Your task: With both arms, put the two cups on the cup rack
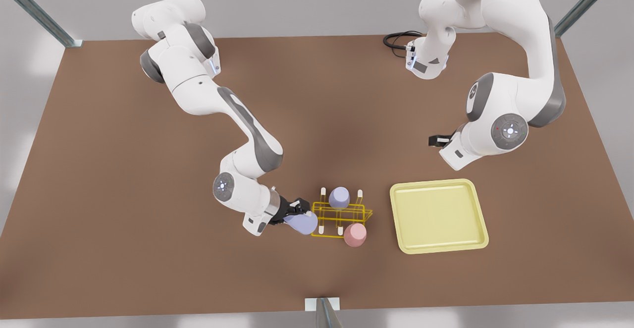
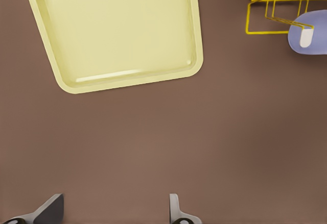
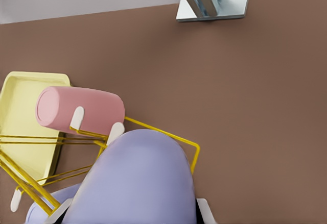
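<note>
Reaches down and forward with the right arm at the front view's left, elbow bent, wrist low. Clamps the right gripper [image 1: 296, 213] sideways on a lavender cup [image 1: 304, 223], with the fingertips [image 3: 204, 209] against its flanks. Holds the left arm folded and waiting at the front view's right, with the left gripper [image 1: 436, 141] raised and its fingers [image 2: 48, 209] spread apart.

- Bench [image 1: 148, 229]: plain brown.
- Cup rack [image 1: 342, 215]: bright yellow wire, white-tipped pegs.
- Pink cup [image 1: 355, 234]: pale pink, no pattern.
- Lavender cup [image 1: 339, 197] and held lavender cup [image 1: 303, 223]: plain lavender.
- Tray [image 1: 438, 216]: pale yellow.
- Right claw [image 1: 296, 211]: black.
- Left claw [image 2: 112, 211]: grey fingers.
- Arms: white, grey joints.
</note>
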